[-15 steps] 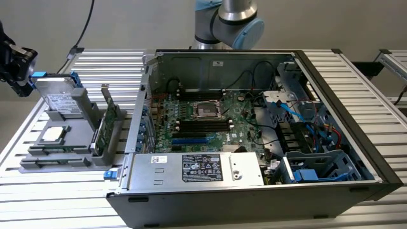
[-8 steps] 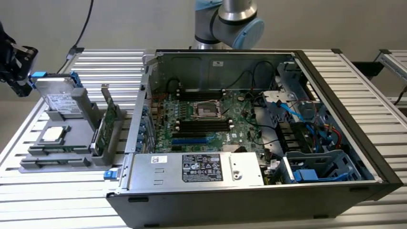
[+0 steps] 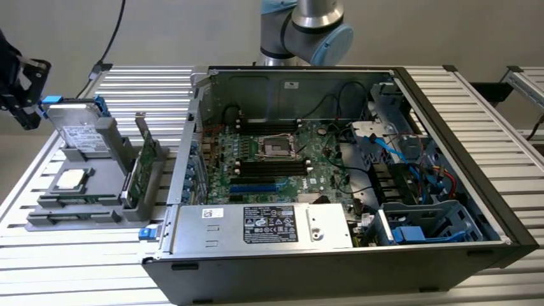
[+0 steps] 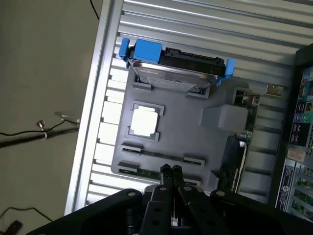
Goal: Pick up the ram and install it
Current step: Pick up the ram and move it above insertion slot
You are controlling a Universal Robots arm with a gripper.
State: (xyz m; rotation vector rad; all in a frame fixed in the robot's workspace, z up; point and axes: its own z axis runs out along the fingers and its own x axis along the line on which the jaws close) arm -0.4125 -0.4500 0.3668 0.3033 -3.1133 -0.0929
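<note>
Black gripper hangs at the exterior view's far left edge, above the slatted aluminium table. In the wrist view its fingertips are pressed together with nothing between them, clenched on air, and they hover over the near edge of the grey holder tray.

The ram appears as a thin greenish edge seated in the tray's slot closest to those fingertips, apart from them; little more of it can be made out.

Further right on the tray, the silver hard drive with blue rails stands upright at the back, a square processor lies flat in front of it, and a green expansion card stands on edge along the tray's right side.

Right of the tray sits the open computer case. Its green motherboard shows dark memory slots, with the labelled power supply in front and blue-cabled drive bays at the exterior view's right.
</note>
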